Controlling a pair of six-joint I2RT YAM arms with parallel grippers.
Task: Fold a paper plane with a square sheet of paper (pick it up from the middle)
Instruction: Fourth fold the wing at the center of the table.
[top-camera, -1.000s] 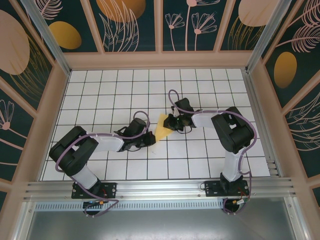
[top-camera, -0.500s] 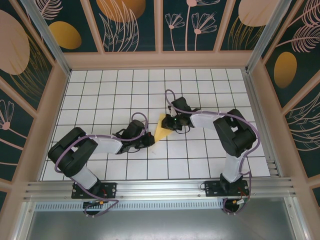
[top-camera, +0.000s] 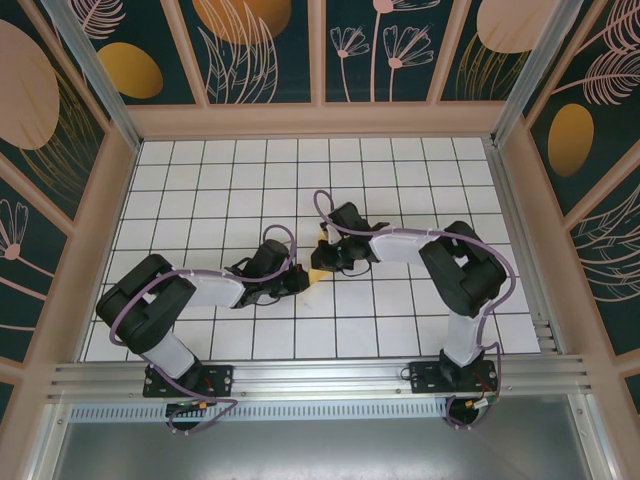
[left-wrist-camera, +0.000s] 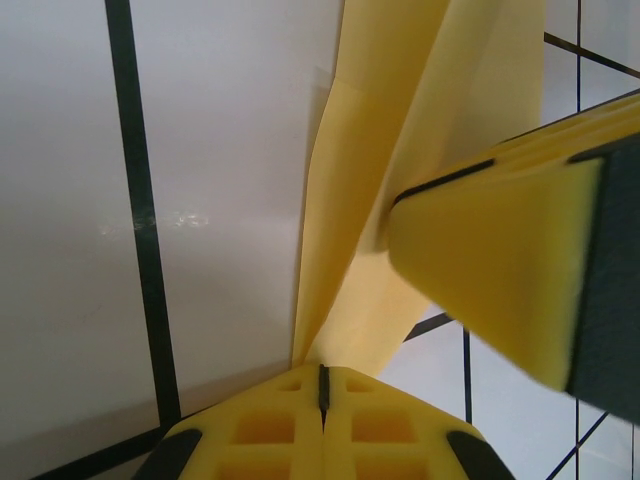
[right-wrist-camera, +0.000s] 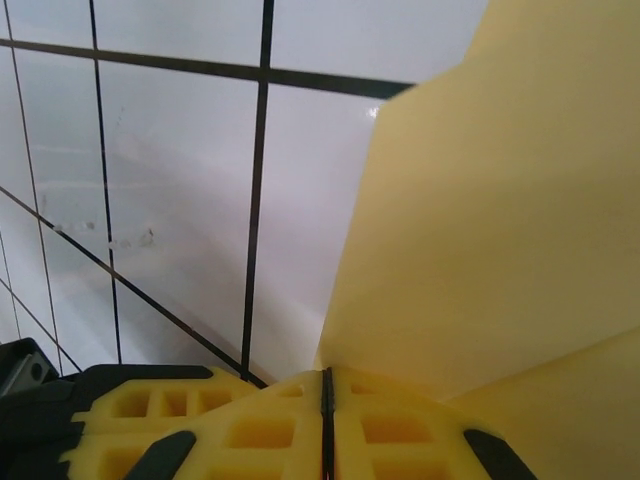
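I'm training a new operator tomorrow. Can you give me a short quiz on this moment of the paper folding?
1. True or false: the left pincer stands open.
2. Who grips the paper? A: nobody. B: one pincer. C: both pincers.
3. Fill in: the table has white tiles with ___ lines.
Key: 1 false, it is shut on the paper. 2 C, the right pincer pinches it too. 3 black.
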